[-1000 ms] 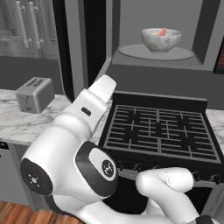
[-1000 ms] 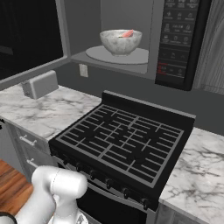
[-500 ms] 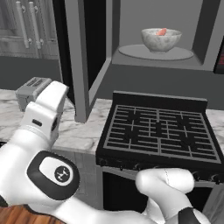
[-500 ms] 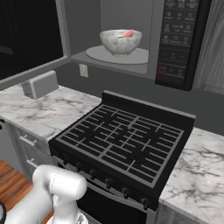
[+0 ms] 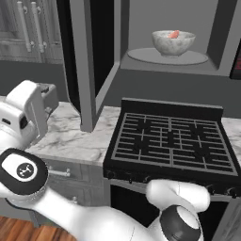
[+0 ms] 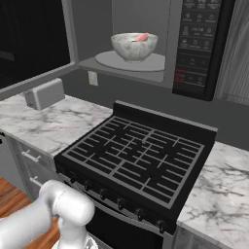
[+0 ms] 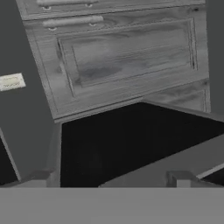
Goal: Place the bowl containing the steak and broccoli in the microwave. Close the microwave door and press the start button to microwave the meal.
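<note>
Your pincer (image 7: 111,186) stands spread wide and empty beside the wide black glossy microwave door (image 5: 92,56), swung open; the round marbled grey-white bowl (image 5: 173,42) sits inside on the turntable. Push that stiff, smooth panel near its free edge.

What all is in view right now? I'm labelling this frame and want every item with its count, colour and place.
bowl: one, opaque greyish marbled, on the turntable plate inside the microwave
steak: one, pinkish-red, in the bowl
turntable plate: one, pale grey, on the microwave floor
microwave: one, dark grey, above the stove, keypad at right
microwave door: one, black with grey frame, swung open to the left
stove: one, black, between the counters
toaster: one, silver, on the left counter
counter: marbled white, both sides of the stove
cabinet doors: grey wood
arm: white, at lower left of the left base view
</note>
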{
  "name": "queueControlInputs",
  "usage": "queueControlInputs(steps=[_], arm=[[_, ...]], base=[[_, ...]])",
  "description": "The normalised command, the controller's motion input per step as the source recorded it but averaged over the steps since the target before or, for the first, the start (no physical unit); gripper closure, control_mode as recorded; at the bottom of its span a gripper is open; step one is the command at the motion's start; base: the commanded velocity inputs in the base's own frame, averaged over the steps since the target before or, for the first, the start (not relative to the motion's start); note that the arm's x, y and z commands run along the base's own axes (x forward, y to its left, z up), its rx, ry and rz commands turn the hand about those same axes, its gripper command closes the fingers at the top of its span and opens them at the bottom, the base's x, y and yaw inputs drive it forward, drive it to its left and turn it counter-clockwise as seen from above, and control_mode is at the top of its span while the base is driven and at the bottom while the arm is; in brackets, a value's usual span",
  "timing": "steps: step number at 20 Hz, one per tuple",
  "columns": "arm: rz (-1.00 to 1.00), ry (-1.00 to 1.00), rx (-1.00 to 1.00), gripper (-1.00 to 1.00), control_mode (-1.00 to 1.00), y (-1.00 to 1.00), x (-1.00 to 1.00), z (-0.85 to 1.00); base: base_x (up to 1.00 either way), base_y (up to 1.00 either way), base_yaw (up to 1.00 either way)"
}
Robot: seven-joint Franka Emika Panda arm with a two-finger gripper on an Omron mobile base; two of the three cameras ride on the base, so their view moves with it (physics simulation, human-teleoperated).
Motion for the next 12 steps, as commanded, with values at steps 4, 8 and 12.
queueControlInputs(steps=[4,8,12], arm=[[-0.26,0.04,-0.10,-1.00,-1.00,0.13,0.67,0.00],[-0.29,0.07,-0.07,-1.00,-1.00,0.00,0.66,0.00],[-0.29,0.12,-0.05,-1.00,-1.00,-0.11,0.41,0.00]], base=[[0.00,0.00,0.00],[0.00,0.00,0.00],[0.00,0.00,0.00]])
